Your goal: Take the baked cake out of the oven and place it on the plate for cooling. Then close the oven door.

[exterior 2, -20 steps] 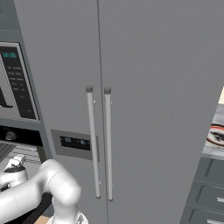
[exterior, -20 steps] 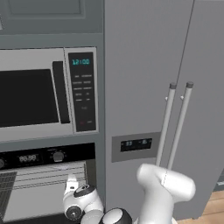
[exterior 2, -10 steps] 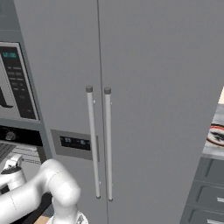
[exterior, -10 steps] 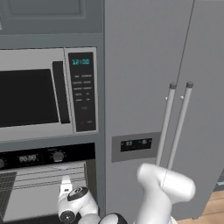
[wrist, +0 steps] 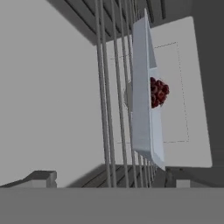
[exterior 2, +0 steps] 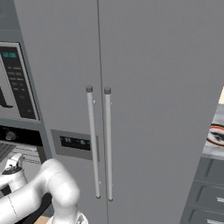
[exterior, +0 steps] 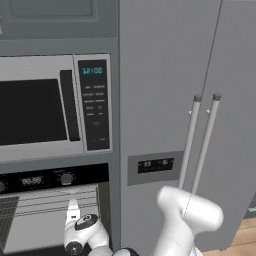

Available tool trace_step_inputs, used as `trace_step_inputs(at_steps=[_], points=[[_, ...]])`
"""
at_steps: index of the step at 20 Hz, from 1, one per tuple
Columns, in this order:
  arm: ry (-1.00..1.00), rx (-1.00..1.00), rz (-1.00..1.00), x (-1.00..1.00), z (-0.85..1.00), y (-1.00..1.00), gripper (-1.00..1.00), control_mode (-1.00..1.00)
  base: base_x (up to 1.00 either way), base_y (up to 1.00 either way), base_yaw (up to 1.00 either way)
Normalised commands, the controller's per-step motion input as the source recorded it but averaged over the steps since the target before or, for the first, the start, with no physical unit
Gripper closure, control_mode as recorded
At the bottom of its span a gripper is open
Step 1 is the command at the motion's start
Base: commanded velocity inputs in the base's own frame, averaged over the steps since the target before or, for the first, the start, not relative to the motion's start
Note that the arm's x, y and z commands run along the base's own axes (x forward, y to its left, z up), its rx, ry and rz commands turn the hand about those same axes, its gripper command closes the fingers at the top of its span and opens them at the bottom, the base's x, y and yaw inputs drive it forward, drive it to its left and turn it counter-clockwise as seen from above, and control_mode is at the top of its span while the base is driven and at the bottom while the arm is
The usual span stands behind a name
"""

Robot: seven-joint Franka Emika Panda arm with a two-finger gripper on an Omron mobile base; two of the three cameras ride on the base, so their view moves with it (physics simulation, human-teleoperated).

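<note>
The tool (wrist: 109, 183) points into the open oven (exterior: 52, 220), its two dark fingertips (wrist: 41, 178) standing wide apart at the near edge of the hand view with nothing between them and nothing held. Straight ahead of the tool, well beyond the tips, lies the cake (wrist: 158, 92), a dark reddish-brown lump sitting on the pale grey-blue tray (wrist: 144, 92). Because the hand is rolled, the tray appears edge-on and upright in that view, with the cake on its far-right face. The tray rests on a wire rack (wrist: 111, 96) whose thin bars run across the oven from one side wall to the other. The cake and the tool are clearly apart; no contact.

From the left base view, the wrist of the arm (exterior: 85, 232) sits low in front of the oven cavity, just below the black control strip with its knobs (exterior: 66, 177) and small display. Above the oven is the microwave (exterior: 55, 107) with its keypad and lit clock. To the tool's right stands the tall grey fridge (exterior 2: 131, 87) with two vertical bar handles (exterior 2: 99, 142). In the right base view, farther right past the fridge, a plate (exterior 2: 216, 134) shows at the picture's edge on a bench above grey drawers.
</note>
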Motion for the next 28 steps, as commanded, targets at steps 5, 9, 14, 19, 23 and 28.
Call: trace_step_inputs(at_steps=[5,9,14,19,23,28], points=[[0.00,0.00,0.00,0.31,0.00,0.01,-1.00,-1.00,0.00,0.00,0.00],[0.00,0.00,0.00,0.28,-0.03,0.07,-1.00,-1.00,0.00,0.00,0.00],[0.00,0.00,0.00,0.25,-0.10,0.23,-1.00,-1.00,0.00,0.00,0.00],[0.00,0.00,0.00,0.24,-0.10,0.31,-1.00,-1.00,0.00,0.00,0.00],[0.00,0.00,0.01,0.24,-0.11,0.34,-1.00,-1.00,0.00,0.00,0.00],[0.00,0.00,0.02,0.23,-0.10,0.35,-1.00,-1.00,0.00,0.00,0.00]])
